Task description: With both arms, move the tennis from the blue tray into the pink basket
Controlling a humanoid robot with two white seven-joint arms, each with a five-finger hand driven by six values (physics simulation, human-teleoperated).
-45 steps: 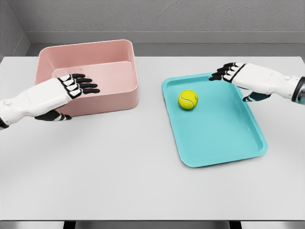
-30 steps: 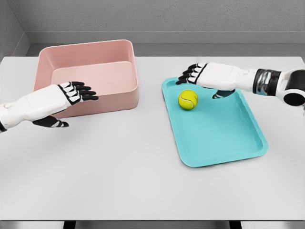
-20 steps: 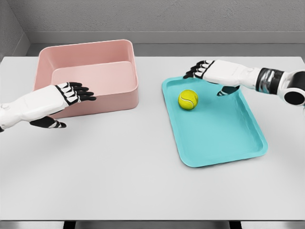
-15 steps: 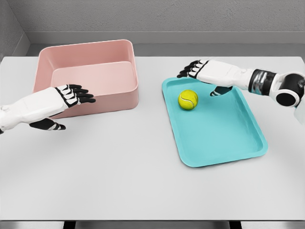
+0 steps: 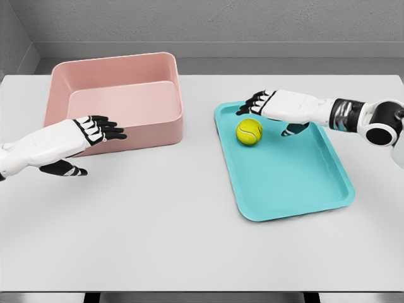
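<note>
Left hand (image 5: 88, 129): hovering over the bench (image 5: 158, 221) just in front of the pink basket (image 5: 113, 136), fingers (image 5: 108, 128) extended and loosely spread, holding nothing, thumb tucked below the palm.

Pink basket: far left of the bench, open side up, nothing seen inside.

Blue tray (image 5: 297, 183): right of centre, flat on the bench, well apart from the basket.

Tennis ball (image 5: 249, 132): resting on the tray near its far left corner, free of any contact as far as can be told.

Right hand (image 5: 273, 107): reaching in over the far end of the tray, palm down, just behind and above the ball. Fingers spread wide, tips pointing left past the ball; thumb hanging below the palm to the right of the ball. Nothing held.

Step in hand, as judged: approach to the grasp, pick-up not yet begun.

Next move, as judged: lower the right hand so the ball sits between fingers and thumb, then close. Round ball on a smooth tray, likely to roll if nudged off-centre. Left hand already placed near the basket, presumably for a handover.
</note>
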